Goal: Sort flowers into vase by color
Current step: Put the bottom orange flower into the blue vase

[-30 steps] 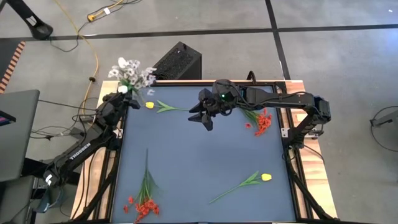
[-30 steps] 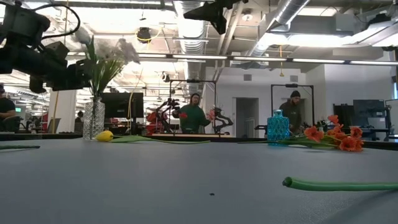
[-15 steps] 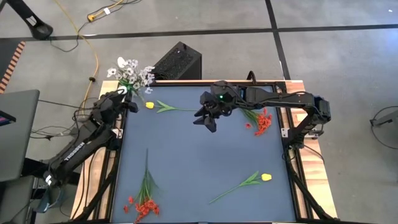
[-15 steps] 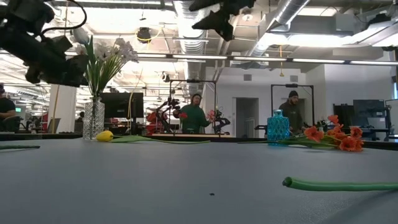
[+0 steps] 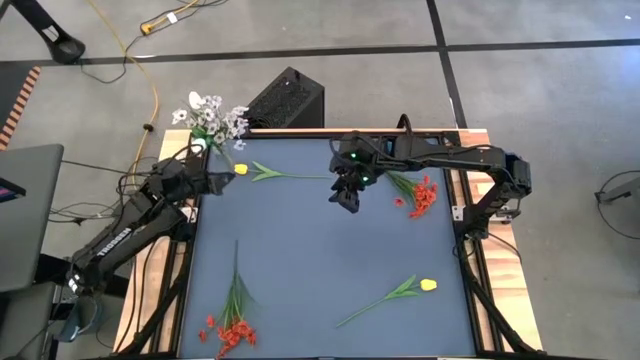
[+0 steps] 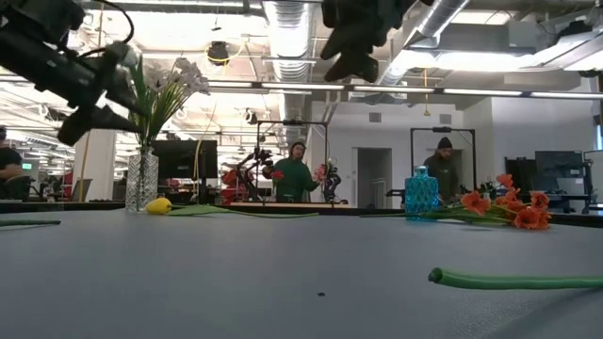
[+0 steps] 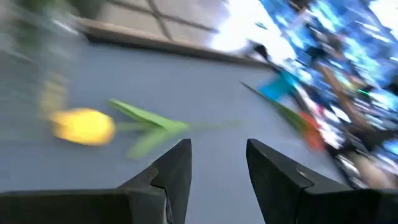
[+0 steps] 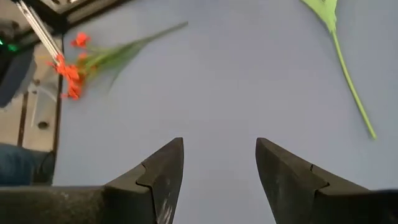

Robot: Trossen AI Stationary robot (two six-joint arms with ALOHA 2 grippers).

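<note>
Flowers lie scattered over the dark table [image 5: 320, 260], and the one I care about is the yellow flower [image 5: 241, 169] at the far left, bloom toward the table's left edge and stem running rightward along the far side. My left gripper [image 5: 213, 183] hangs just left of and slightly nearer than that bloom — much closer to it than the other arm is. From the left wrist camera, the yellow head [image 7: 83, 125] sits ahead and off to one side of the fingers, not between them, so I judge I'll have to swing toward it and turn to cross the stem, not run along it.

The left jaws stand parted with clear space between them, holding nothing and touching nothing. The glass vase [image 6: 142, 181] of white flowers [image 5: 210, 118] stands just off the far-left corner, close behind that arm.

My right gripper [image 5: 347, 195] hovers above the table's far middle, past the stem's tip, also parted and empty; the orange flowers [image 5: 420, 194] lie to its right — near the blue vase [image 6: 421, 194], as the low camera shows. Another yellow flower [image 5: 427, 285] lies near right, and an orange bunch [image 5: 228, 330] near left.
</note>
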